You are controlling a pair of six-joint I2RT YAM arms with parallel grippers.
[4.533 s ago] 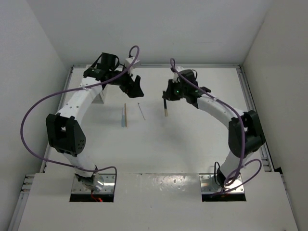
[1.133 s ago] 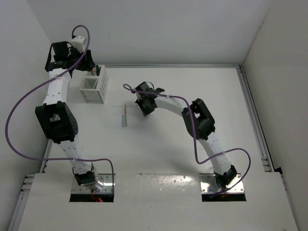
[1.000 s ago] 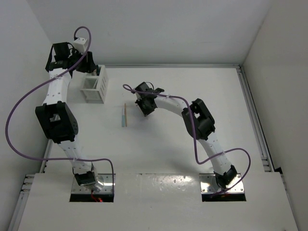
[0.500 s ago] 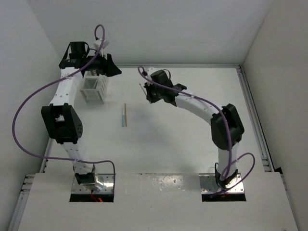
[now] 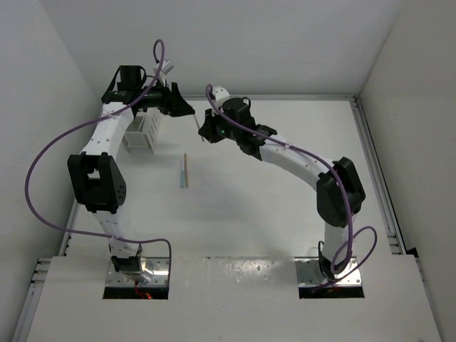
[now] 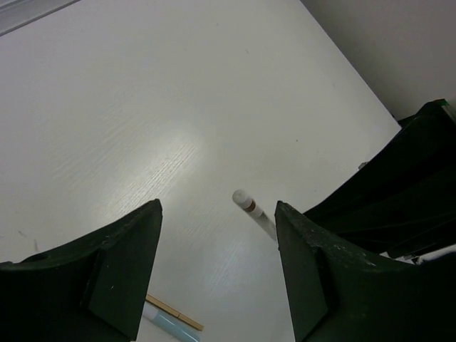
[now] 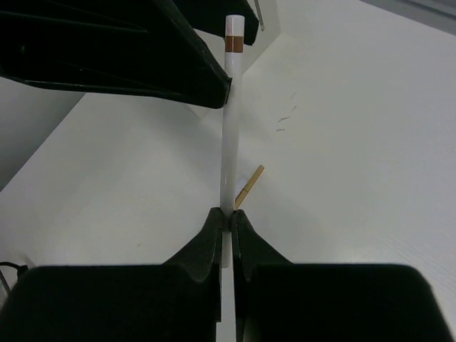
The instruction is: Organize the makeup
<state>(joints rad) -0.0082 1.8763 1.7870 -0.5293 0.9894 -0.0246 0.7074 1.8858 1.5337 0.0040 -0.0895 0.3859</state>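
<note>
My right gripper (image 7: 229,212) is shut on a thin silvery-white stick (image 7: 231,121) with a copper band near its far end, held above the table. In the top view this gripper (image 5: 205,133) and stick (image 5: 197,123) are at the back centre. My left gripper (image 5: 187,108) is open right beside them. In the left wrist view the stick's end (image 6: 251,209) shows between the open fingers (image 6: 217,206), near the right one and untouched. A tan stick (image 5: 185,167) and a pale blue stick (image 5: 182,175) lie side by side on the table. Pink and black sticks are not in view.
The white slotted rack (image 5: 144,130) stands at the back left, partly behind my left arm. The tan stick (image 7: 249,187) lies below the held stick in the right wrist view. Walls close the table at the back and sides.
My right gripper lifted the silvery-white stick off the table and carried it left and back. My left gripper swung right from the rack to meet it.
</note>
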